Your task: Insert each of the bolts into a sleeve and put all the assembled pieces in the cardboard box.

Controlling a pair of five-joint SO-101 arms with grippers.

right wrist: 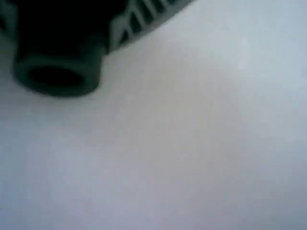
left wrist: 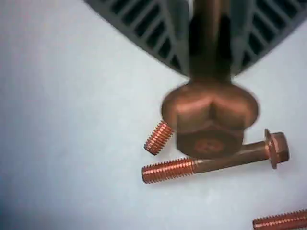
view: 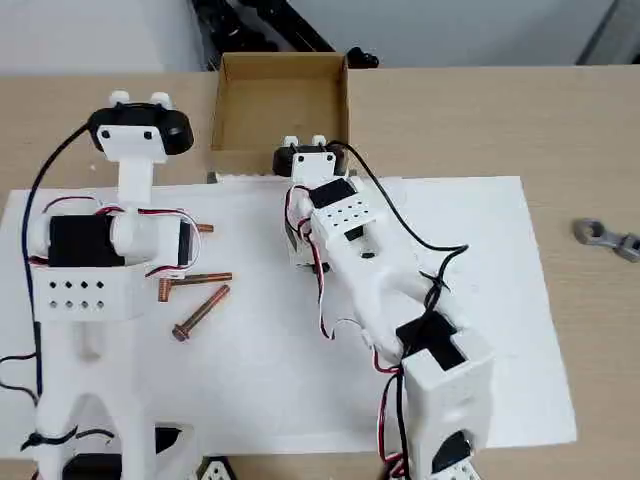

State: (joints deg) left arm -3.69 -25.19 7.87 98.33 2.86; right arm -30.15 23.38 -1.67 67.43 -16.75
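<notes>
My left gripper (left wrist: 209, 52) is shut on a copper bolt (left wrist: 209, 120), whose hex head faces the left wrist camera and hangs above the white sheet. Under it lie loose copper bolts: a whole one (left wrist: 216, 161), a threaded end (left wrist: 158, 137) partly hidden by the held head, and a third (left wrist: 280, 220) at the edge. The high view shows loose bolts (view: 198, 280) (view: 201, 312) beside the left arm (view: 110, 240). In the right wrist view a dark sleeve (right wrist: 57, 72) sits in my right gripper, open end showing, close above the sheet. The cardboard box (view: 280, 148) stands at the back.
A white paper sheet (view: 480, 260) covers the table's middle. The right arm (view: 350, 230) leans from the front toward the box. A grey metal tool (view: 605, 237) lies on the bare wood at the far right. Dark gear stands behind the box.
</notes>
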